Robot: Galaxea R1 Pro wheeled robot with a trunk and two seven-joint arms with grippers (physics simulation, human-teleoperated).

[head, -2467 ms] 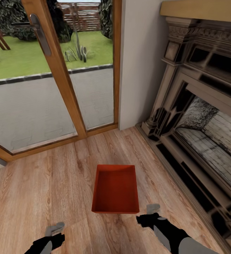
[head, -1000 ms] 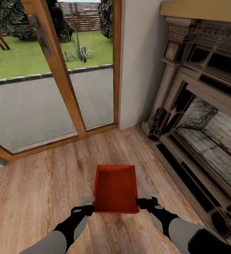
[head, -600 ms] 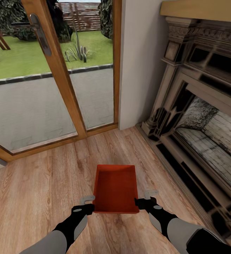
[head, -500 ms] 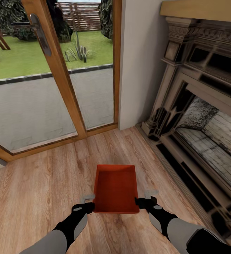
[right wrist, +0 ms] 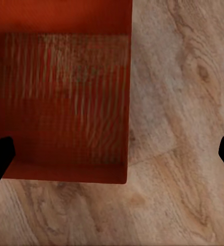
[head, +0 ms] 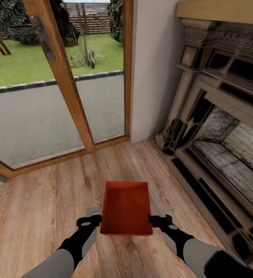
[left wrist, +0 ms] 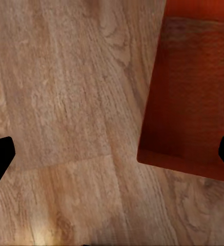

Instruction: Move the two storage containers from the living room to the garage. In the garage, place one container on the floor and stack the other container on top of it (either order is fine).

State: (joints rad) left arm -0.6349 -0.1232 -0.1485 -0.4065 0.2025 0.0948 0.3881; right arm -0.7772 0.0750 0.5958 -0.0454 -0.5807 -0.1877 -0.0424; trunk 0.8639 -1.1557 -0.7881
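- The storage container (head: 126, 208) sits on the wood-plank floor (head: 45, 200), long axis running away from me.
- My left hand (head: 91, 217) and right hand (head: 162, 217), both spread wide, straddle its long walls near the front corners, the right a little closer.

The light wood-plank floor (head: 45, 200) runs from the wood-framed glass door (head: 61, 77) to the fireplace's dark base (head: 203, 185); one orange-red storage container (head: 126, 208) sits open-topped on the planks, its long sides running away from the robot; the surrounding boards are bare.
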